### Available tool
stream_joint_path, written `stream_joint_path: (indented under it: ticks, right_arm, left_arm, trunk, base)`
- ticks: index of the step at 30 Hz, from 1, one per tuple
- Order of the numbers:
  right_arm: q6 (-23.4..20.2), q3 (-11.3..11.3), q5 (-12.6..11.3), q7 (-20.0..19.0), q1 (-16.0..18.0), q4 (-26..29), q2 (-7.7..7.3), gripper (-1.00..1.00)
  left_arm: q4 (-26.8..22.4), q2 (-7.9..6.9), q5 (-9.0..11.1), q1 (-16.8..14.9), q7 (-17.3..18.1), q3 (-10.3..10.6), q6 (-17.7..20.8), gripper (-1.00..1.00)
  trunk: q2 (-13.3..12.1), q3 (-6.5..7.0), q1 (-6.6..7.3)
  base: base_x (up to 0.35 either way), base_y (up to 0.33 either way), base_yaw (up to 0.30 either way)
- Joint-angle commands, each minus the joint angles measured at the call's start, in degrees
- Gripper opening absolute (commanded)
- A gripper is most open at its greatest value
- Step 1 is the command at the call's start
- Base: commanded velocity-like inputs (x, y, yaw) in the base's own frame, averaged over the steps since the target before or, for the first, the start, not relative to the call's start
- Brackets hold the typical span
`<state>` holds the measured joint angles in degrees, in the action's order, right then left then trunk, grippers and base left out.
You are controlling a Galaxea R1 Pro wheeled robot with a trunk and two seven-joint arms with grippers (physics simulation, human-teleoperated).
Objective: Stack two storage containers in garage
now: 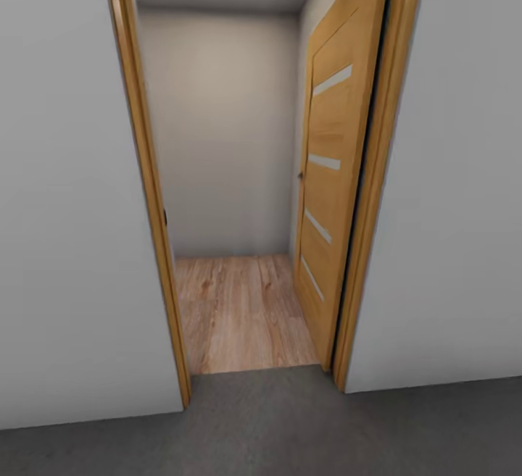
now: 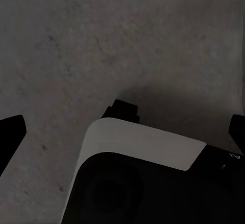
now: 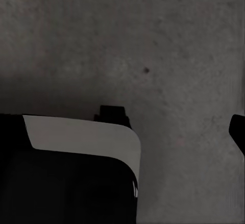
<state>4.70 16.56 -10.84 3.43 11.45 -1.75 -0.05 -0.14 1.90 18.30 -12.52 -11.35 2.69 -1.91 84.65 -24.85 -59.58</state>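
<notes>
The two storage containers are out of view. The dark grey garage floor lies under me and runs up to a doorway. In the left wrist view my left gripper is open, its dark fingertips far apart at the frame's edges, with nothing between them. In the right wrist view my right gripper also stands open and empty, one fingertip showing at the edge. Both point down at the grey floor over white-and-black parts of my own body.
Straight ahead is a narrow doorway with a tan wooden frame. A tan door with glass slats is swung open on its right side. Beyond it, light wood-plank flooring ends at a pale grey wall. Grey walls flank the opening.
</notes>
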Motion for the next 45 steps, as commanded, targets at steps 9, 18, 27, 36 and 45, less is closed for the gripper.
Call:
stream_joint_path:
  ticks: [9, 18, 27, 36, 45]
  right_arm:
    - [0.4, 0.5, -0.6, 0.1, 0.1, -0.2, -0.03, 1.0]
    - [0.5, 0.6, -0.4, 0.0, 0.1, -0.1, -0.15, 1.0]
    - [0.4, 0.8, 2.0, 0.0, 0.1, -0.1, -0.23, 1.0]
    - [0.4, 0.7, 4.1, 0.1, 0.1, -0.1, -0.03, 1.0]
    - [1.0, 0.5, 4.0, 0.2, 0.1, -0.1, -0.11, 1.0]
  left_arm:
    - [0.1, 0.03, 0.4, 0.0, -0.2, 0.3, -0.1, 1.0]
    - [0.1, 0.03, 0.3, -0.1, -0.2, 0.3, -0.1, 1.0]
    - [0.1, 0.03, 0.3, 0.0, -0.2, 0.3, 0.0, 1.0]
    - [0.0, -0.05, 0.4, -0.1, -0.2, 0.3, 0.3, 1.0]
    - [0.0, -0.23, 0.6, -0.1, -0.2, 0.3, 0.5, 1.0]
  trunk:
    - [0.0, -0.06, -0.03]
    - [0.0, -0.06, -0.03]
    - [0.0, -0.06, -0.03]
    - [0.0, -0.06, -0.03]
    - [0.0, -0.06, -0.03]
  base:
    - [0.321, -0.081, 0.259]
    - [0.32, -0.091, 0.093]
    - [0.31, -0.156, 0.003]
    - [0.31, -0.129, 0.0]
    - [0.324, -0.008, 0.078]
